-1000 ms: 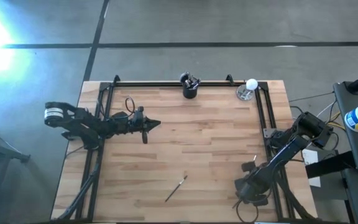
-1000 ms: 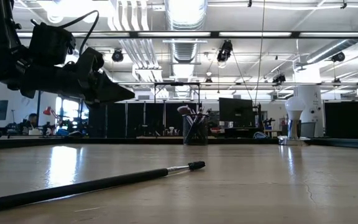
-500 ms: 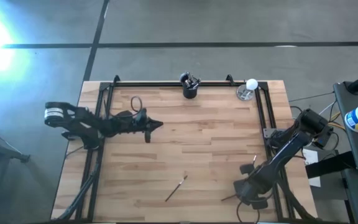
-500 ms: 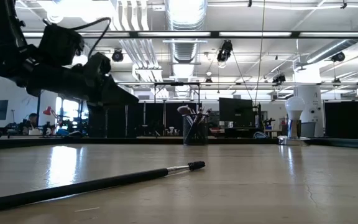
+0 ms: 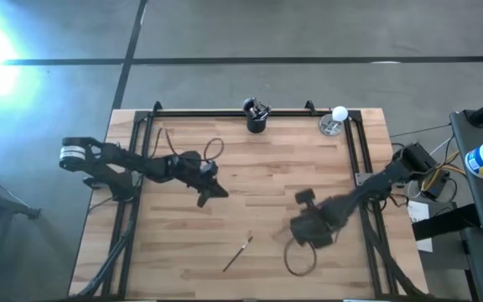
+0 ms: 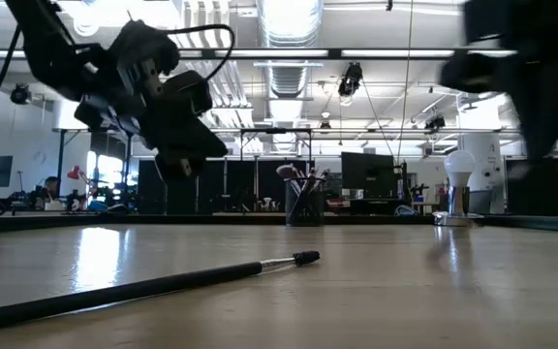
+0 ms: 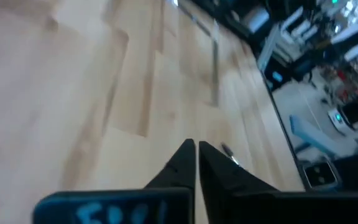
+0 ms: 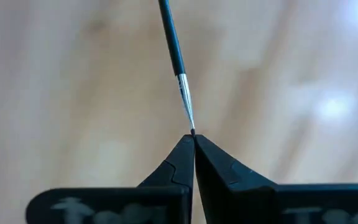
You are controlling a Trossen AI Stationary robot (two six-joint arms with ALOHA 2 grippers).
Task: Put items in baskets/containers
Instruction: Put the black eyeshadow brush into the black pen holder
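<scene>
One thin dark-handled brush [image 5: 238,253] with a silvery ferrule lies flat on the wooden table near its front edge, its small head toward the far right [image 6: 305,258]. The black cup [image 5: 256,120] stands upright at the far edge with several brushes standing in it [image 6: 304,199]. My left gripper [image 5: 221,191] hangs shut over the table's left middle, tilted down toward the brush [image 7: 196,150]. My right gripper [image 5: 298,235] is shut, pointing steeply down over the right middle. In its wrist view another brush [image 8: 174,50] is held by its end in the fingertips [image 8: 192,138].
A small shiny dish with a white ball [image 5: 335,120] stands at the far right corner. Black frame rails [image 5: 216,111] run along the far, left and right edges. A loose cable loop [image 5: 296,256] hangs beside my right arm. Bare wood lies between the two grippers.
My right gripper has swung from the table's near right corner toward the middle, rising as it went. My left gripper has moved toward the table's right and near side, rolling and tipping its fingers downward. The brush on the table has stayed where it was.
</scene>
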